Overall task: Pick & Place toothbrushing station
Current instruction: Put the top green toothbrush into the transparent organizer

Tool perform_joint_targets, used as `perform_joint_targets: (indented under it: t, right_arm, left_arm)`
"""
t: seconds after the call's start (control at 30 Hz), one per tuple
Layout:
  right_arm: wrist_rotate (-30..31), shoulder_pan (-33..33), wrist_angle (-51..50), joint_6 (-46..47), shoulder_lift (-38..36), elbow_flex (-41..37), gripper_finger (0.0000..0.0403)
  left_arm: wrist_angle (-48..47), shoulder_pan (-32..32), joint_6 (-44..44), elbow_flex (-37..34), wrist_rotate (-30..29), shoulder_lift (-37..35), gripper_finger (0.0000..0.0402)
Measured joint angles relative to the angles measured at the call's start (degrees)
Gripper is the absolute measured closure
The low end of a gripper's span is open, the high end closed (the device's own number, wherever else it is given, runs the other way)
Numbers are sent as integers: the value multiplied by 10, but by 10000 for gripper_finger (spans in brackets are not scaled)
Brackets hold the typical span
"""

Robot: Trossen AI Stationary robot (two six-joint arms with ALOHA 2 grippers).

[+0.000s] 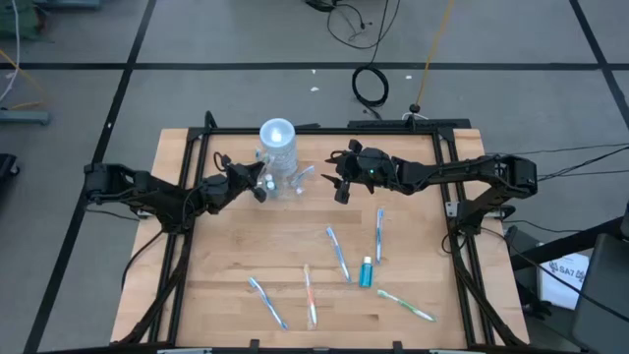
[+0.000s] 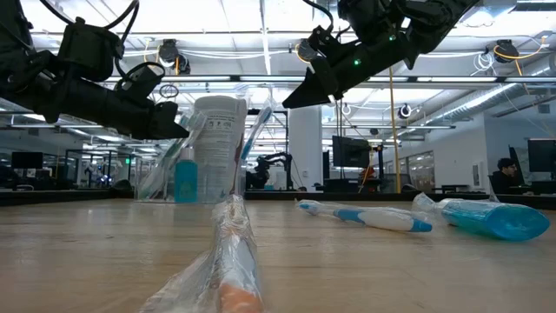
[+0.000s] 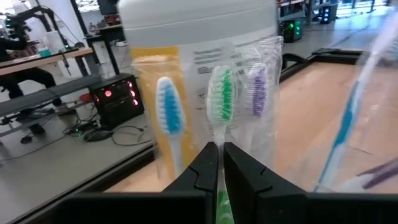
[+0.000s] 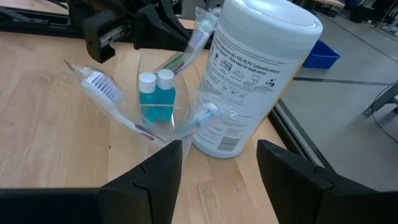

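The toothbrushing station [image 1: 278, 147] stands at the table's far middle. It is a tall cylinder with a pale round top [image 4: 255, 68] and a low clear tray [image 4: 158, 118] holding two teal bottles and several wrapped toothbrushes. My left gripper [image 1: 257, 185] is at the station's left side, shut on a wrapped green toothbrush [image 3: 222, 99] that stands between a blue one [image 3: 169, 115] and a purple one [image 3: 257, 93]. My right gripper [image 1: 342, 192] hangs open to the station's right, above the table, its fingers [image 4: 163, 177] wide apart with nothing between them. My left gripper pinches the wrapped green toothbrush just below its bristle head [image 3: 219, 146] between its two fingers. The fingers come roughly level from the table's left and lie across the brush. The head stands upright above the fingers against the station's cylinder; the brush's lower end is hidden behind the fingers.
Several wrapped toothbrushes lie loose on the near half of the table [image 1: 337, 251] [image 1: 379, 234] [image 1: 267, 302] [image 1: 406, 306], with a teal tube [image 1: 367, 272] among them. In the low view one wrapped brush [image 2: 234, 252] lies close in front. A black frame [image 1: 324, 128] borders the table.
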Motion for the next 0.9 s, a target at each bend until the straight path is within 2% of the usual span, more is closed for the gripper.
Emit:
perform_joint_targets:
  t: [0.13,0.3,0.37,0.57,0.8,0.9]
  right_arm:
    - [0,0,-9,0,0,0,206]
    - [0,0,-12,0,0,0,204]
    - [0,0,-12,0,0,0,205]
    - [0,0,-12,42,0,0,204]
    - [0,0,-19,52,0,0,204]
    - [0,0,-39,58,0,0,206]
  left_arm:
    - [-6,-13,4,0,-9,0,383]
    - [-8,-34,-22,0,-86,-3,382]
    - [-7,-42,-17,0,-99,-5,382]
    - [-18,-64,27,0,-99,-5,382]
    - [-19,-66,21,0,-100,-5,381]
    - [-19,-66,8,0,-100,-5,368]
